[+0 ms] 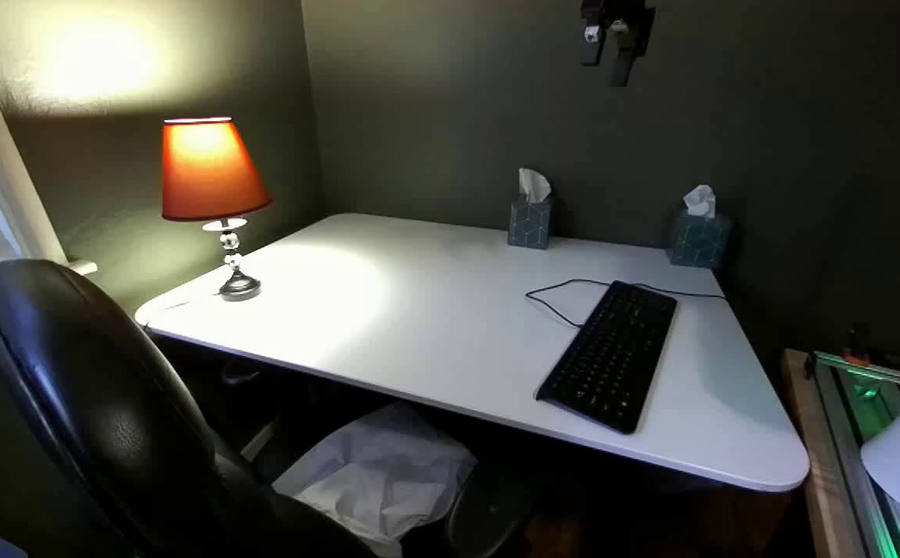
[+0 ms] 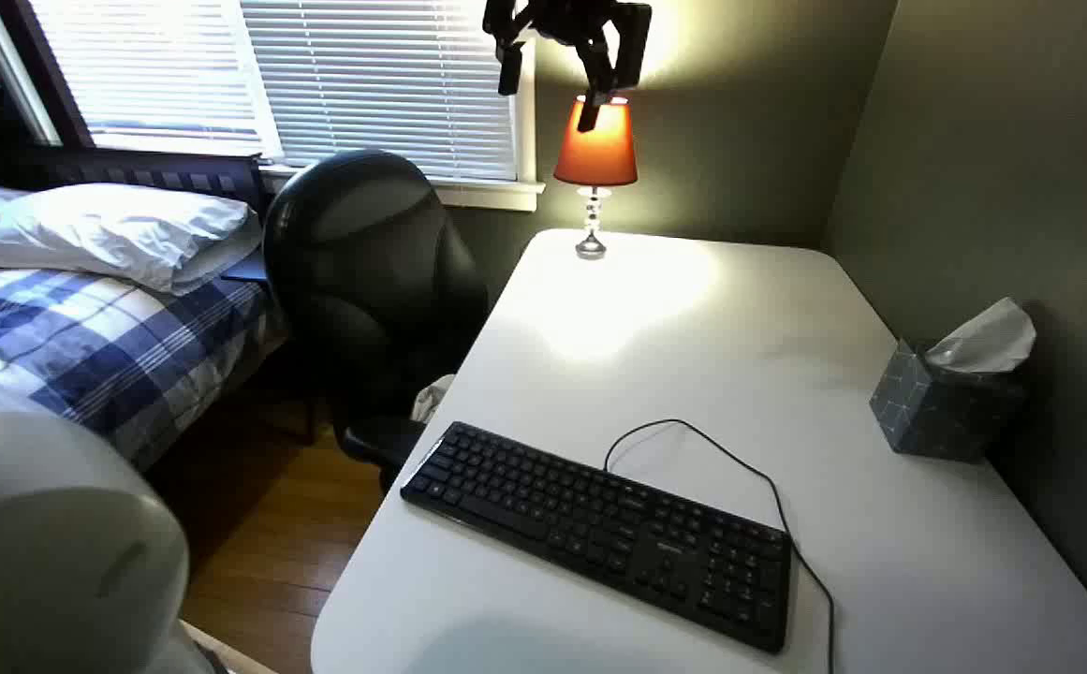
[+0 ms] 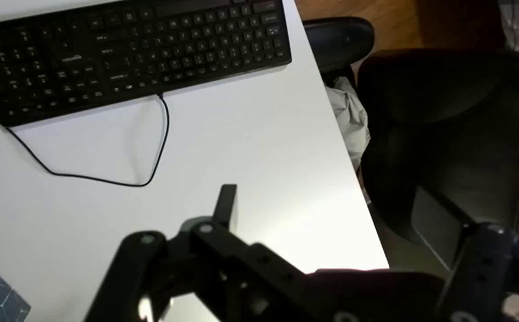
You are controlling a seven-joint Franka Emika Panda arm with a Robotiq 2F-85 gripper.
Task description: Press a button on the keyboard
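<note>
The flat black keyboard lies on the white desk in both exterior views (image 1: 612,353) (image 2: 599,534). It also shows along the top left of the wrist view (image 3: 129,53), with its far left edge cut off. Its thin black cable (image 2: 758,473) loops across the desk from the keyboard's back edge. My gripper is high above the desk at the top of both exterior views (image 1: 606,70) (image 2: 548,103), well apart from the keyboard. In the wrist view my gripper (image 3: 324,193) has its two fingers wide apart, with nothing between them.
The white desk (image 1: 434,310) carries a lit red lamp (image 1: 213,174) at its far end. Two tissue boxes (image 1: 529,225) (image 1: 699,236) stand along the wall. A black chair (image 2: 365,281) stands at the desk's open side. A bed (image 2: 103,328) lies beyond.
</note>
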